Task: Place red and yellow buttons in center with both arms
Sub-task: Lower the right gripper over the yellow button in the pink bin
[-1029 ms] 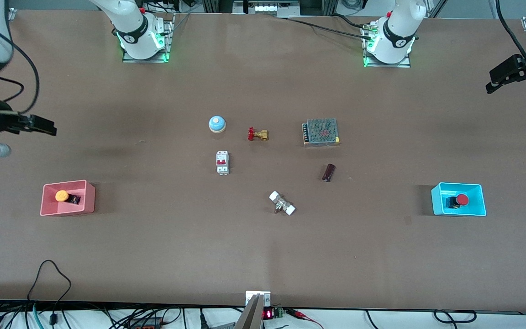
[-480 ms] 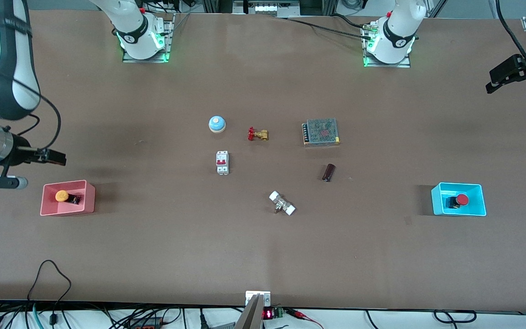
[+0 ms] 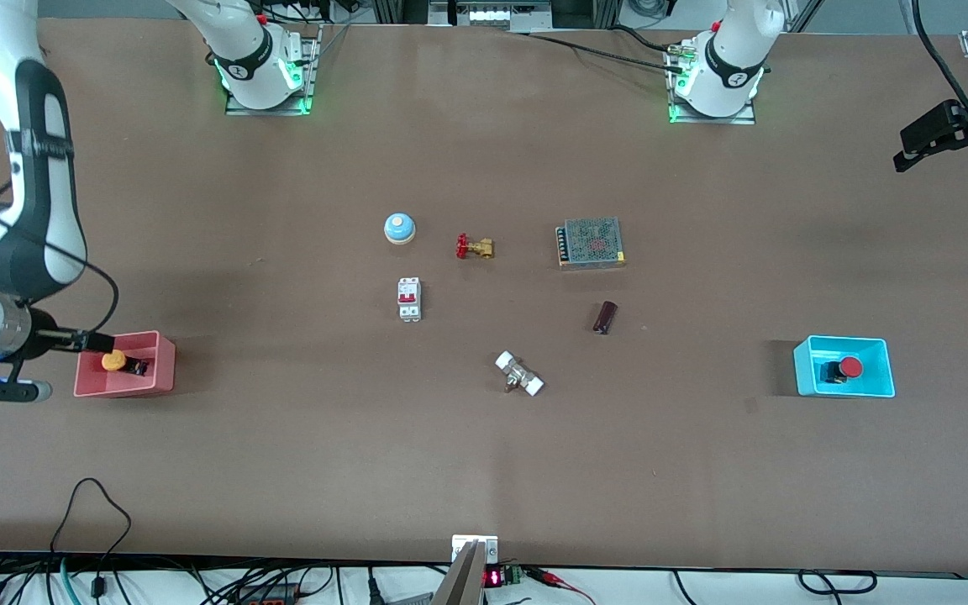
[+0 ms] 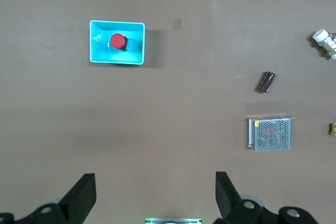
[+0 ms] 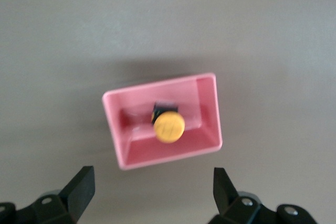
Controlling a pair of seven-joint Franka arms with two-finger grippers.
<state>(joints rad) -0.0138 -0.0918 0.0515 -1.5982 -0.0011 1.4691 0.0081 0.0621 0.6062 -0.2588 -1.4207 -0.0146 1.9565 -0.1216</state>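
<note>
- At the lower left of the front frame, the yellow button (image 3: 113, 361) sat inside the pink bin (image 3: 161, 370), lying on its side with the round cap pointing toward the right arm's end of the table and the black body pointing toward the middle.
- The right gripper (image 3: 93, 341) hung high above that bin, well short of the cap, fingers spread wide with nothing between them. In its wrist view the button (image 5: 168, 125) showed roughly centred above the gap between the fingers (image 5: 79, 190), so I'd say it only needed a straight drop and maybe a small nudge forward.
- At the lower right of the front frame, the red button (image 3: 849, 367) lay in the cyan bin (image 3: 805, 367), cap pointing to the left arm's end.
- The left gripper (image 3: 946, 139) waited up at the right edge, well away from its bin, fingers apart and empty too.
- So the right arm looked much closer to its pick. Neither button had reached the centre yet.
</note>
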